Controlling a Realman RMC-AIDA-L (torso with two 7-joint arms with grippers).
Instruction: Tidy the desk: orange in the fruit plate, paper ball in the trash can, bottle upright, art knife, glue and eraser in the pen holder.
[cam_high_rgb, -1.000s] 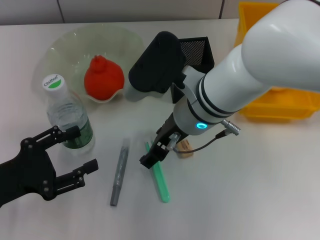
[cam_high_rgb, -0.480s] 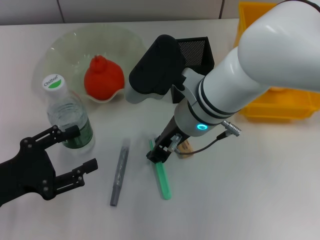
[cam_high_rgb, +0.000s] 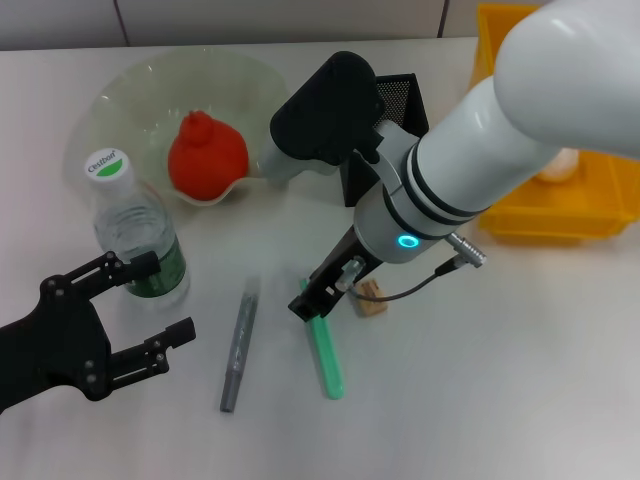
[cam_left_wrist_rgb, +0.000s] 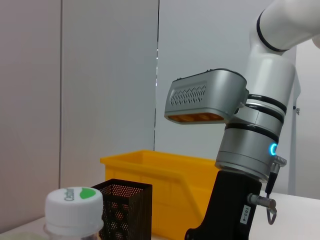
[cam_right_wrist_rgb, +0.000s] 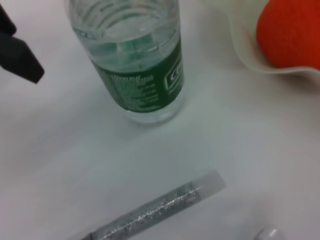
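I see my left gripper (cam_high_rgb: 150, 310) parked near the bench's front-left corner, jaws wide, beside the upright clear plastic bottle (cam_high_rgb: 135, 240). Mid-bench, my right gripper (cam_high_rgb: 322, 293), jaws narrow, touches the green art knife (cam_high_rgb: 324, 350), beside the tan block eraser (cam_high_rgb: 372, 296).

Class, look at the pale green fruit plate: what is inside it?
The orange sits inside the fruit plate, near its front rim. Nothing else shows there; the plate's right edge is covered by the right arm.

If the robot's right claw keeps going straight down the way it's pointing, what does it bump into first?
Probably the green art knife. The right claw points down at its upper end, just above it. The eraser lies beside it, out of that line. Depth is hard to judge.
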